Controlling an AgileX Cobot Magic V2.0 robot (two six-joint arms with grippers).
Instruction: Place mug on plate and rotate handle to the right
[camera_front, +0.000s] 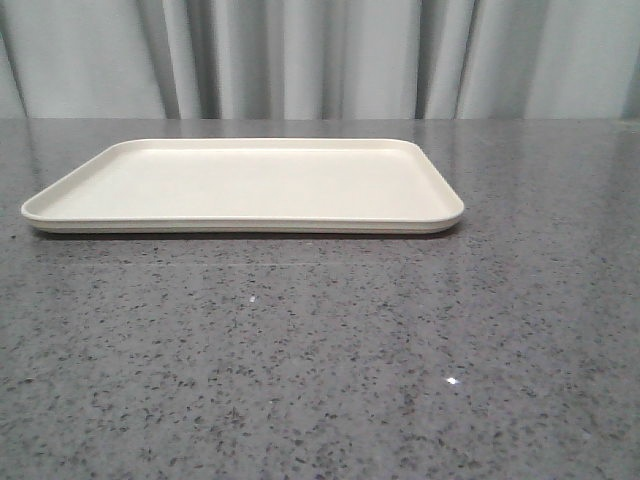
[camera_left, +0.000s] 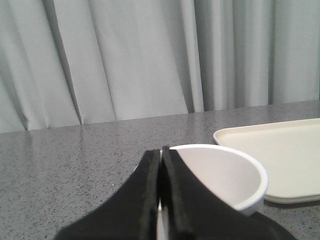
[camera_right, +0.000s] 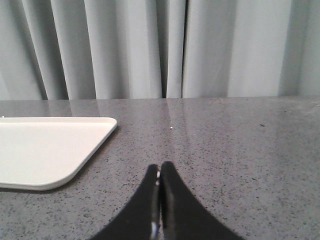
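My left pincer (camera_left: 160, 165) was clenched, fingers closed on the mug's wall. It sat low over the table (camera_left: 75, 165), pointing out across it. I read that as a grip, not a parked pose.

Between its tips was the mug (camera_left: 225, 177). I could see only the white rim and the inside wall. The handle was hidden from me, so I couldn't tell which way it faced. The mug was held in the left pincer, off the plate (camera_left: 285, 150).

My right pincer (camera_right: 160, 172) was also clenched, but empty. It hung over open table with the plate's corner off to one side, well clear of the mug. That kept it out of the left arm's path.

In the front view the plate (camera_front: 240, 185) lay flat mid-table with nothing on it. Neither arm nor the mug showed there. Curtain (camera_front: 320, 55) behind everything.

My judgement: task started. The left pincer already had the mug.
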